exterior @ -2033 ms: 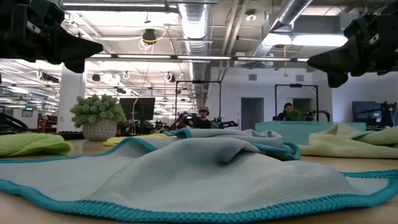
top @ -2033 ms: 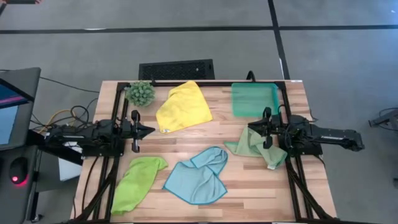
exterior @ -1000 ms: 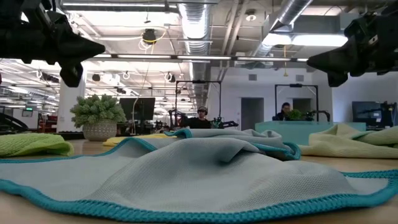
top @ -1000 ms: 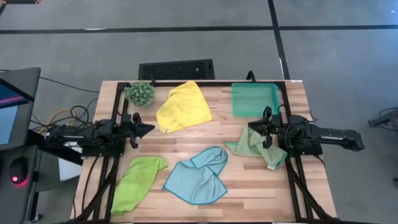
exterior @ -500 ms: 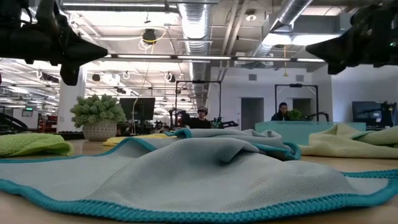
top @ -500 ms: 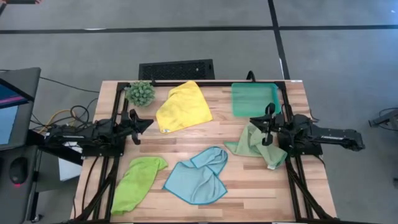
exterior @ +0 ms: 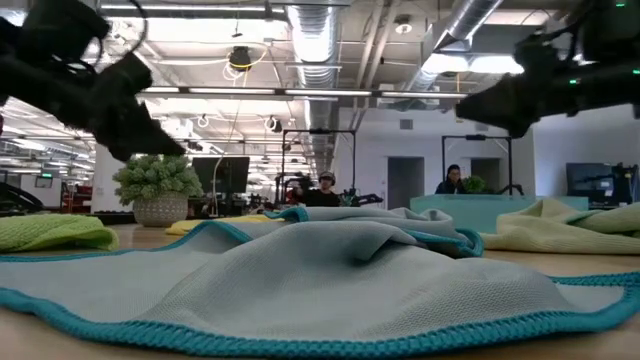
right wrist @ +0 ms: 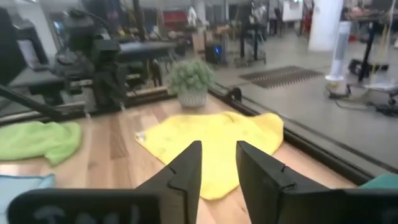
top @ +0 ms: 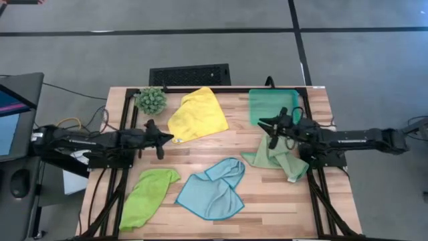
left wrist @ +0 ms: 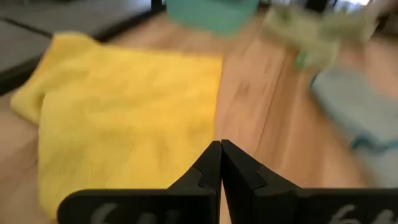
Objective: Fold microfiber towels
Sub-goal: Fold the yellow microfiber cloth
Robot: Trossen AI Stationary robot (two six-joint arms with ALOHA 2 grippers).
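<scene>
Yellow towel [top: 197, 114], lime green towel [top: 147, 195], teal-edged light blue towel [top: 214, 189], pale sage towel [top: 275, 157], teal tray [top: 273, 105].

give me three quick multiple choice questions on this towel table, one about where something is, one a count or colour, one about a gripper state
1. Where does the potted plant stand?
A. at the table's far left corner, beside the yellow towel
B. inside the teal tray
C. on the light blue towel

2. How many towels lie on the table?
A. two
B. four
C. six

3. How are the left gripper's fingers?
A. wide apart
B. clamped on a towel
C. shut, holding nothing

Answers:
1 A, the high view shows it by the yellow towel's corner.
2 B: yellow, light blue, lime green towel and sage green towel.
3 C, its wrist view shows the tips together above the wood.
</scene>
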